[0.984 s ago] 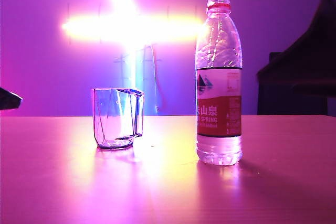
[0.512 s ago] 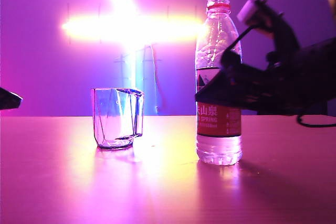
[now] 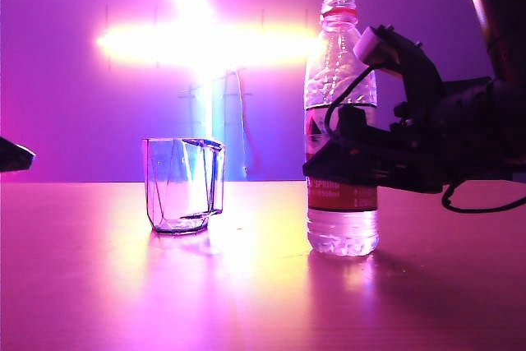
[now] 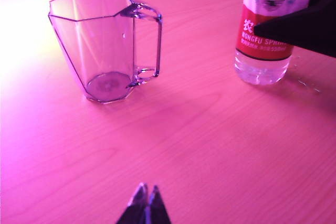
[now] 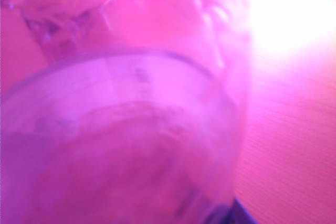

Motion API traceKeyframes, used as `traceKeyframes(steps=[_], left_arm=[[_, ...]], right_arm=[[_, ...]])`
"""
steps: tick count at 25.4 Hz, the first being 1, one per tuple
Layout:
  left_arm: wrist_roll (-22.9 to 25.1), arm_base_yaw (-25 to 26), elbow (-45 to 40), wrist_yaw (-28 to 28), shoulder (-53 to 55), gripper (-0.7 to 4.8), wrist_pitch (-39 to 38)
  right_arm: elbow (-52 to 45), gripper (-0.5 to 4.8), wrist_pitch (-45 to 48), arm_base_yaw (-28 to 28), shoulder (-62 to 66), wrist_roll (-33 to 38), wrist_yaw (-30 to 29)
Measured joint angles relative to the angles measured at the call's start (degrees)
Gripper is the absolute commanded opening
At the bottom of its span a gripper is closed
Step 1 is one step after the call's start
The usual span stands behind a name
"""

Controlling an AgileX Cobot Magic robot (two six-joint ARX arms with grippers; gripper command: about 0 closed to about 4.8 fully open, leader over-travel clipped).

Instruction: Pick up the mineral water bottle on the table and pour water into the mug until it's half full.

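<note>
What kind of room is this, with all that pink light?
Probably an indoor robot test bench, not a home: a bare wooden tabletop under coloured light, only a clear faceted mug and a ribbed plastic water bottle, with the black right gripper at the bottle.

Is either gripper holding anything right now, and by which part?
Unclear: right gripper surrounds the mineral water bottle at its label. Left gripper, shut, holds nothing.
</note>
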Motion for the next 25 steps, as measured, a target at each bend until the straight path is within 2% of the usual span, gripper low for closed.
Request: traceKeyframes(steps=[1, 6, 9, 11, 14, 17, 21, 23, 25], left_arm=[[0.0, 0.0, 0.0, 0.0, 0.0, -0.02, 0.02], [0.0, 0.09, -0.02, 0.02, -0.7, -0.02, -0.04], [0.0, 1.27, -0.02, 0.13, -1.66, -0.02, 0.0], [0.0, 4.55, 0.0, 0.2, -2.19, -0.02, 0.02], [0.0, 6.69, 0.0, -0.24, -2.82, -0.02, 0.0], [0.0, 6.88, 0.0, -0.17, -4.13, -0.02, 0.0], [0.0, 6.88, 0.0, 0.02, -5.49, -0.02, 0.02], [0.0, 6.88, -0.02, 0.02, -5.73, -0.02, 0.0], [0.0, 6.91, -0.02, 0.02, -5.84, -0.02, 0.0]], right_arm=[[0.0, 2.32, 0.0, -0.02, 0.0, 0.0, -0.02], [-0.02, 2.28, 0.63, -0.04, 0.13, -0.17, 0.17], [0.2, 2.27, 0.63, -0.07, 0.17, -2.95, 0.31], [3.56, 2.27, -3.72, -0.07, 0.13, -6.01, 0.28], [8.33, 2.27, -9.6, -0.09, -0.15, -9.25, 0.44], [15.8, 2.27, -20.04, -0.04, -0.13, -15.58, 1.2], [25.51, 2.27, -33.55, 0.24, 0.87, -26.4, 7.04], [33.51, 2.27, -41.44, 0.07, 4.46, -35.34, 11.08], [36.63, 2.27, -44.09, 0.2, 6.19, -39.43, 12.28]])
